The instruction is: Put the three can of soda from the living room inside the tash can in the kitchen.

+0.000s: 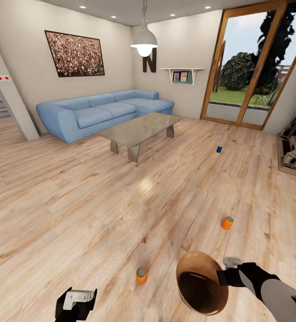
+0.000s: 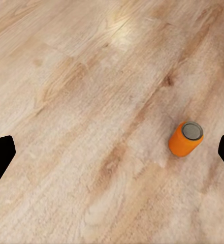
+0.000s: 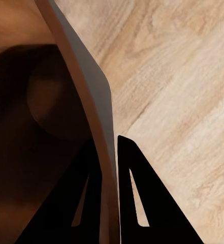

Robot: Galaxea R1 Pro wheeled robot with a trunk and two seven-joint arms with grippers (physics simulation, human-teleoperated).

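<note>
Nearest, the right gripper (image 1: 223, 272) pinches the rim of the round grey bin with glossy orange-brown inside (image 1: 201, 282), carried low. The left gripper (image 1: 78, 300), fingers wide and empty, hovers beside the nearest orange soda can (image 1: 141, 275); closing on it seems next. A second orange can (image 1: 227, 222) and a blue can (image 1: 219, 149) stand farther off, to the right of the glass-topped low table (image 1: 141, 129). Bare floor lies between.

2 orange cans (image 1: 141, 275), 1 blue can (image 1: 218, 149), 1 bin (image 1: 201, 282)
</note>
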